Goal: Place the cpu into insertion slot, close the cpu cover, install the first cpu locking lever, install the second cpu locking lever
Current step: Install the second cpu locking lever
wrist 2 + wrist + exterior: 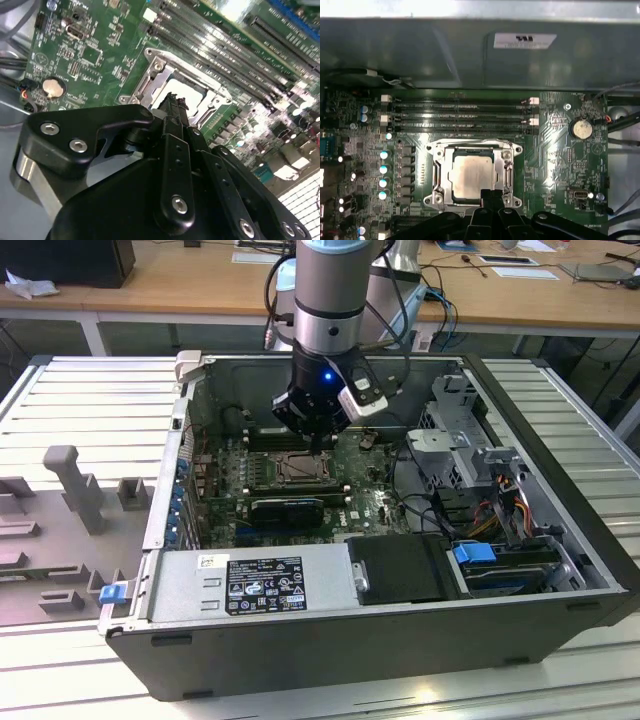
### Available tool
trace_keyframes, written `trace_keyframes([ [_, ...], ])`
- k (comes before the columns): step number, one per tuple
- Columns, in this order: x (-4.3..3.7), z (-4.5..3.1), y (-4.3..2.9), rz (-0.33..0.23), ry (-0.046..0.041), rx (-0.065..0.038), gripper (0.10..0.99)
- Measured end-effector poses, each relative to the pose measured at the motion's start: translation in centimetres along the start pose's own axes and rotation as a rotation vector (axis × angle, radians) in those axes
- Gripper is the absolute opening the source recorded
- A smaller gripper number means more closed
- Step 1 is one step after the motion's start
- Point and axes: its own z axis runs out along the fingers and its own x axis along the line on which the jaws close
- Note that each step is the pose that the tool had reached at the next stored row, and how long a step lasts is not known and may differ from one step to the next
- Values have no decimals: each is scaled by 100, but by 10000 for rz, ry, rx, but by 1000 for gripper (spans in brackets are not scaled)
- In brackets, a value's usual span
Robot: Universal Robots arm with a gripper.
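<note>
The cpu [470, 172] lies flat in the insertion slot [434, 172], its pale metal face showing. The silvery cpu cover [508, 167] lies down over it and frames that face. My gripper [492, 194] is shut with nothing between its fingers, its tip over the socket. In the second wrist view the joined fingers [176, 107] point at the insertion slot [165, 75]. In the exterior view my gripper [320, 445] hangs inside the open computer case, just above the insertion slot [295, 468]. I cannot make out how the locking levers stand.
Long black memory slots [460, 115] run beside the socket, and a coin battery [581, 129] sits on the green board. A black card [288, 508], a power supply [250, 580], a drive cage [460, 430] and cables [500, 510] crowd the case. Grey fixtures [75, 485] stand at the exterior view's left.
</note>
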Motion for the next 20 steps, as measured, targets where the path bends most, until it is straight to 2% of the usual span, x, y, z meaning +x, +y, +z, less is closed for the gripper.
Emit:
trace_keyframes([
  [5,2,27,-44,0,0,-1,106],
  [11,5,69,-58,0,2,-28,106],
  [12,5,81,-60,0,1,-203,106],
  [14,9,96,-71,0,-1,-329,106],
  [17,20,137,-141,-9,-2,-409,106],
  [20,24,145,-196,-16,-2,-429,106],
])
